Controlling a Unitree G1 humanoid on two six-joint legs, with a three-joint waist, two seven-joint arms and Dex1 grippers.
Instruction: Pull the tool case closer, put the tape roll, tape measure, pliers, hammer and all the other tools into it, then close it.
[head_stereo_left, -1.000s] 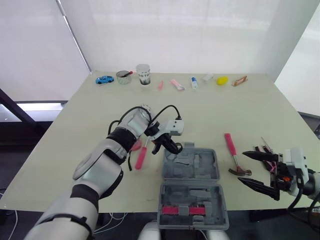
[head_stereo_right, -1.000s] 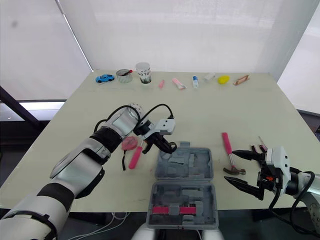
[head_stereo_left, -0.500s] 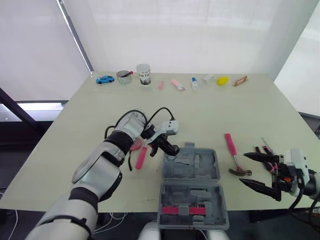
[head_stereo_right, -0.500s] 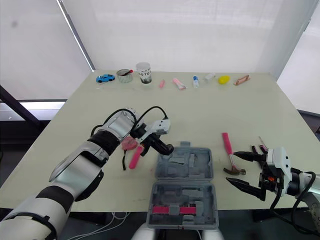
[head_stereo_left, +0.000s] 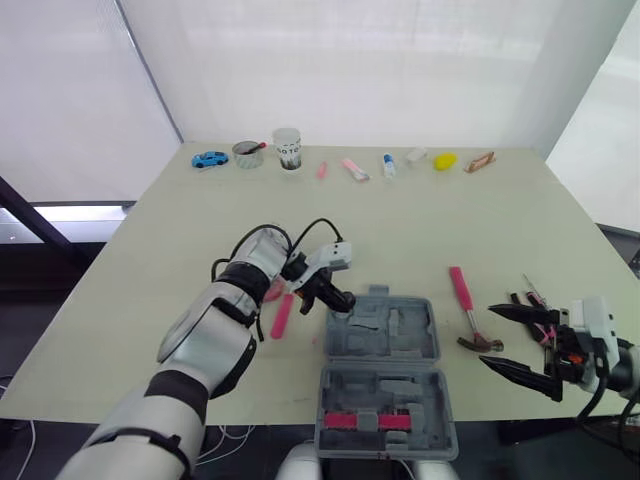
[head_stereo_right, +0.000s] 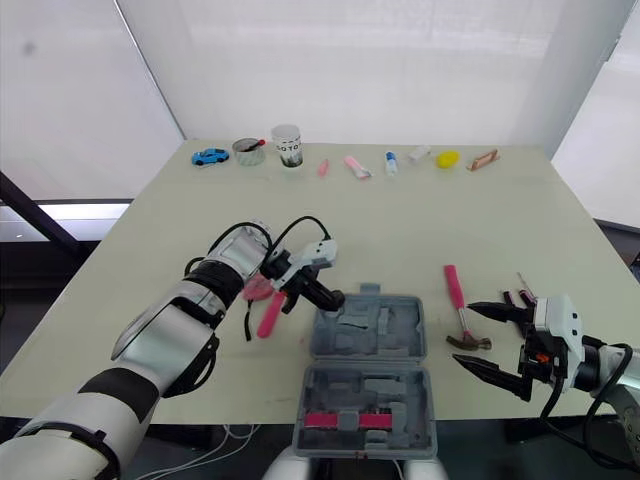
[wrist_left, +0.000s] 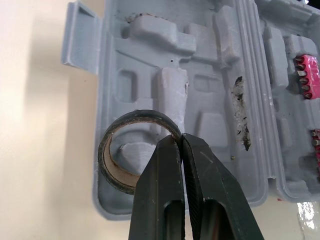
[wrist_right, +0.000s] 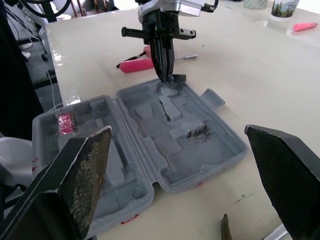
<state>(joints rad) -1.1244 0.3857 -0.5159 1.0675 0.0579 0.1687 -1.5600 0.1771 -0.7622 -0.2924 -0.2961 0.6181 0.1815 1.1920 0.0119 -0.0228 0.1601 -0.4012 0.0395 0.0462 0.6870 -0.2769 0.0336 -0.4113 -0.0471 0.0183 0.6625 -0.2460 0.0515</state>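
Left wrist view: left gripper clamped on the tape roll — the roll's wall is pinched between both fingers, the ring standing out to one side of them. Beyond the fingertips is the open tool case with its grey moulded tray. The roll is over a corner pocket; whether it touches cannot be told. Pink-handled screwdriver lies on the table just beside this gripper, outside the case. Right gripper — fingers spread wide, grasping nothing, with the hammer just beside its fingertips.
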